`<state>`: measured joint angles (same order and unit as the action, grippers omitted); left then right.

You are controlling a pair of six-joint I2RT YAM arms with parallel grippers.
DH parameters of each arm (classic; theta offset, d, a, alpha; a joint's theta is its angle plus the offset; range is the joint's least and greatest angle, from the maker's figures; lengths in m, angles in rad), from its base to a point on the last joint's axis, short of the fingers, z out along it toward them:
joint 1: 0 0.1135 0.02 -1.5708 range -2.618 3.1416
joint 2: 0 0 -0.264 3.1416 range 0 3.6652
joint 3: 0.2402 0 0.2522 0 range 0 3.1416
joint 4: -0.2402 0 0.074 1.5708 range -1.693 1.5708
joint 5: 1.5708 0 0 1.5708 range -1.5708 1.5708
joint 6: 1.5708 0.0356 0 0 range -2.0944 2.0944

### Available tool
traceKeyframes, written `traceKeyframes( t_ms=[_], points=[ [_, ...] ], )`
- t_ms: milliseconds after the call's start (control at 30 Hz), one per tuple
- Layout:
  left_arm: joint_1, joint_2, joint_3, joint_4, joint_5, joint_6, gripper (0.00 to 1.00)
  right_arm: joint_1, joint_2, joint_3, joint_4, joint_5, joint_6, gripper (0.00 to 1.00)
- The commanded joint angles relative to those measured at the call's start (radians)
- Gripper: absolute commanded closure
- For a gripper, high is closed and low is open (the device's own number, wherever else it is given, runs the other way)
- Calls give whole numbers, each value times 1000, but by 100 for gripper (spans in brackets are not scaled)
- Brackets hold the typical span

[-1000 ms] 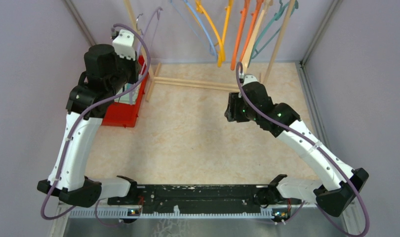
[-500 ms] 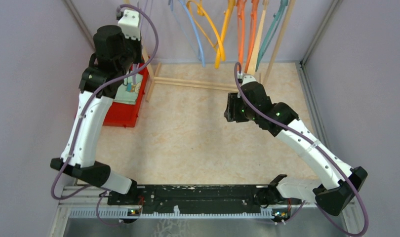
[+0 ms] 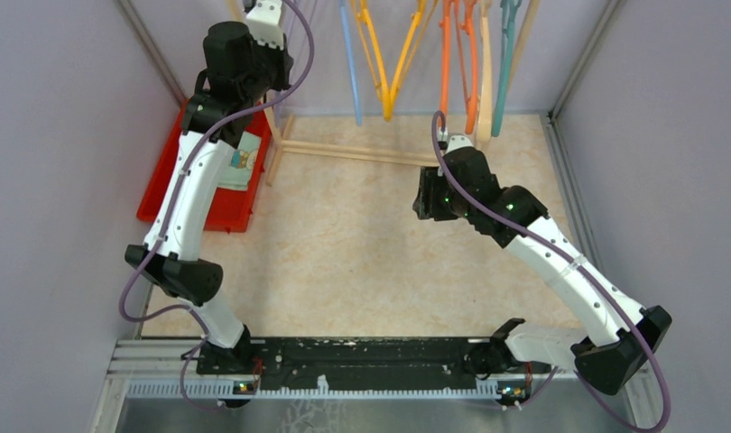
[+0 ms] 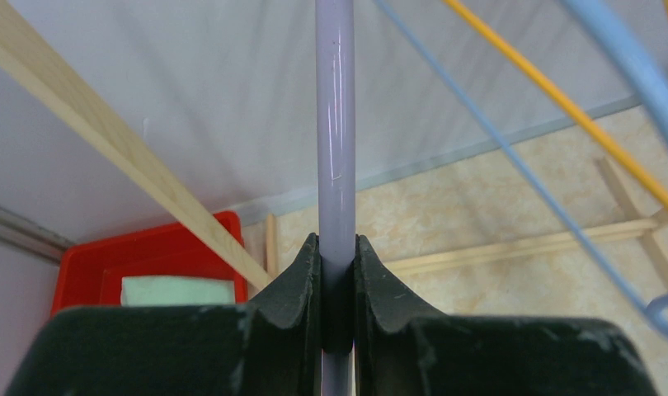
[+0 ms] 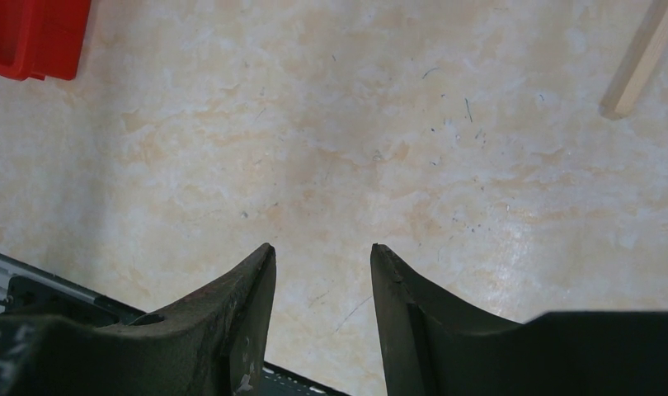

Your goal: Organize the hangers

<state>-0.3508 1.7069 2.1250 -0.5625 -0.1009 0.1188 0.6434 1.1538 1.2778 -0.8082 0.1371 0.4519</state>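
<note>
Several hangers hang in a row at the back of the top view: light blue [image 3: 351,63], yellow [image 3: 386,90], orange [image 3: 446,63], peach [image 3: 485,81] and teal [image 3: 504,72]. In the left wrist view my left gripper [image 4: 336,241] is shut on the thin bar of a lavender hanger [image 4: 335,124], which runs straight up out of frame. Light blue [image 4: 512,157] and yellow [image 4: 562,99] hanger bars cross to its right. My right gripper [image 3: 425,194] hovers over the middle of the table, fingers [image 5: 322,247] open with nothing between them.
A red bin [image 3: 168,194] holding a pale card [image 3: 245,153] sits at the back left under my left arm. The wooden rack's base rails [image 3: 353,152] lie across the back of the table, and a slanted leg [image 4: 108,140] passes left of my left gripper. Grey walls enclose both sides.
My left arm has stretched up and back toward the rack with the lavender hanger, uncovering the red bin. The hanging hangers have swung to near vertical. The right arm has not moved.
</note>
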Motion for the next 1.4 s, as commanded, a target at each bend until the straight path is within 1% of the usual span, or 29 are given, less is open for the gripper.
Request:
traceKeyframes(
  t_ms=[0, 367, 600, 767, 933, 1033, 1233, 1267, 1300, 1333, 1367],
  points=[
    [7, 43, 103, 96, 57, -27, 100, -12, -27, 15, 39, 6, -10, 53],
    [23, 162, 200, 46, 156, -75, 100, -40, -25, 33, 33, 7, -15, 53],
    [49, 201, 247, 78, 203, -111, 100, -55, -25, 29, 39, 4, -8, 53],
    [74, 258, 314, 38, 279, -146, 100, -67, -21, 33, 45, -1, 0, 53],
    [96, 321, 378, -11, 388, -197, 100, -87, -6, 53, 38, -14, -7, 53],
    [102, 347, 390, -40, 434, -213, 100, -102, 2, 64, 36, -22, -12, 53],
    [112, 365, 392, -61, 455, -235, 100, -126, 16, 65, 38, -51, -12, 53],
    [115, 362, 392, -55, 461, -239, 96, -127, 20, 63, 38, -53, -10, 53],
    [120, 357, 391, -45, 470, -242, 86, -129, 22, 61, 38, -55, -7, 53],
    [125, 352, 390, -37, 482, -244, 69, -132, 23, 61, 38, -56, -5, 52],
    [129, 347, 389, -28, 490, -248, 62, -132, 24, 61, 36, -55, -2, 49]
  ],
)
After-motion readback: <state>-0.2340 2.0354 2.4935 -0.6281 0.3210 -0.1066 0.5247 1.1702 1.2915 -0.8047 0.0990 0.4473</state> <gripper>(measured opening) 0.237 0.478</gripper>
